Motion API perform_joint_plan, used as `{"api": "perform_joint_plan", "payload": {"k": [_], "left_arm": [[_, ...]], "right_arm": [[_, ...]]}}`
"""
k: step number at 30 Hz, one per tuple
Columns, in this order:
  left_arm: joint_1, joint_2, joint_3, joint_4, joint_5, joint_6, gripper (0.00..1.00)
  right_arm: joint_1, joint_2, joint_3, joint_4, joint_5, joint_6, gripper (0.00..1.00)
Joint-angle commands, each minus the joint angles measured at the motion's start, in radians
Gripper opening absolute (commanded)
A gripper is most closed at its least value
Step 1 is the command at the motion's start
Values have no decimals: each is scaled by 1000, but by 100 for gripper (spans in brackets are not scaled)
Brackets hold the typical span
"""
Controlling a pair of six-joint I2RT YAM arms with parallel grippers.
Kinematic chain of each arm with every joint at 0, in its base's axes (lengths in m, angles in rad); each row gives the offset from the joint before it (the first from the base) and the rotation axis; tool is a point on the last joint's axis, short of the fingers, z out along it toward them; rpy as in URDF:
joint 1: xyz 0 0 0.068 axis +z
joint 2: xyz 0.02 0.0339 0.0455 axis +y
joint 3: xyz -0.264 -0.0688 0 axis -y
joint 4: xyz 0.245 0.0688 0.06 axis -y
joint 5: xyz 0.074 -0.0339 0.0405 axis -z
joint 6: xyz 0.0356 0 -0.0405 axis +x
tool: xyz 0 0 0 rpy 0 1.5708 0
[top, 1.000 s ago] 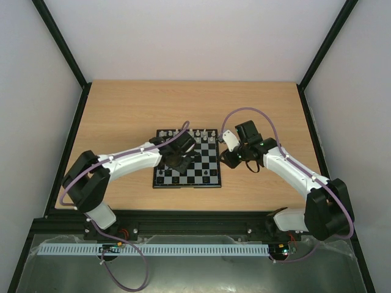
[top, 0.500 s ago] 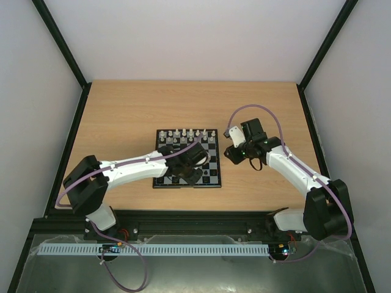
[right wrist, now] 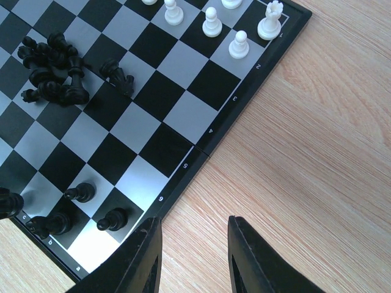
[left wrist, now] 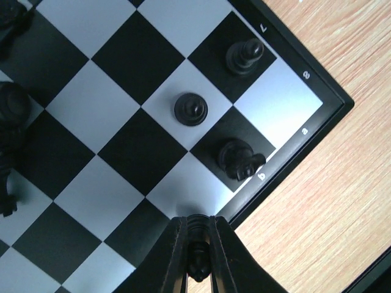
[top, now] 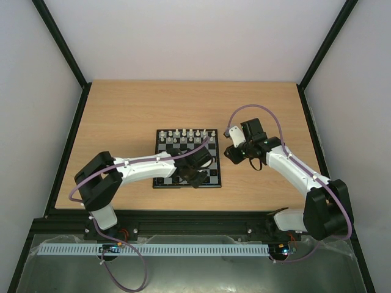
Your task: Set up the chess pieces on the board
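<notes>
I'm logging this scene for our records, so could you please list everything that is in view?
table: one, light wood, under everything.
board: one, black and pale grey squares, middle of the table.
white pieces: at least four upright in the right wrist view, more along the board's far rows; total unclear.
black heap: several, count unclear, lying tumbled on the board's inner squares.
standing black pieces: three, upright by the board's near right corner.
held black piece: one, pinched above the board's near edge.
left gripper: black, shut on the held black piece.
right gripper: black, open and empty, over the table beside the board's right edge.
</notes>
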Motion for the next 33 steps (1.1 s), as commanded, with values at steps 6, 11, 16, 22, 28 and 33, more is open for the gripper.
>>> {"api": "perform_joint_plan", "payload": {"k": [6, 11, 16, 22, 28, 33], "left_arm": [[-6, 56, 63, 18, -19, -1, 7], [-6, 68, 65, 16, -25, 2, 7], [-7, 74, 62, 14, -46, 2, 8], [-7, 79, 61, 12, -54, 1, 11], [-7, 70, 62, 8, -58, -6, 19], [-7, 40, 70, -3, -62, -9, 24]], "right_arm": [[-5, 14, -7, -6, 6, -1, 32], [-5, 18, -7, -8, 5, -2, 32], [-5, 19, -7, -10, 0, -5, 32], [-5, 21, -6, -10, -4, -7, 32], [-5, 19, -6, -13, -6, -7, 32], [-5, 20, -6, -12, -7, -7, 32]]}}
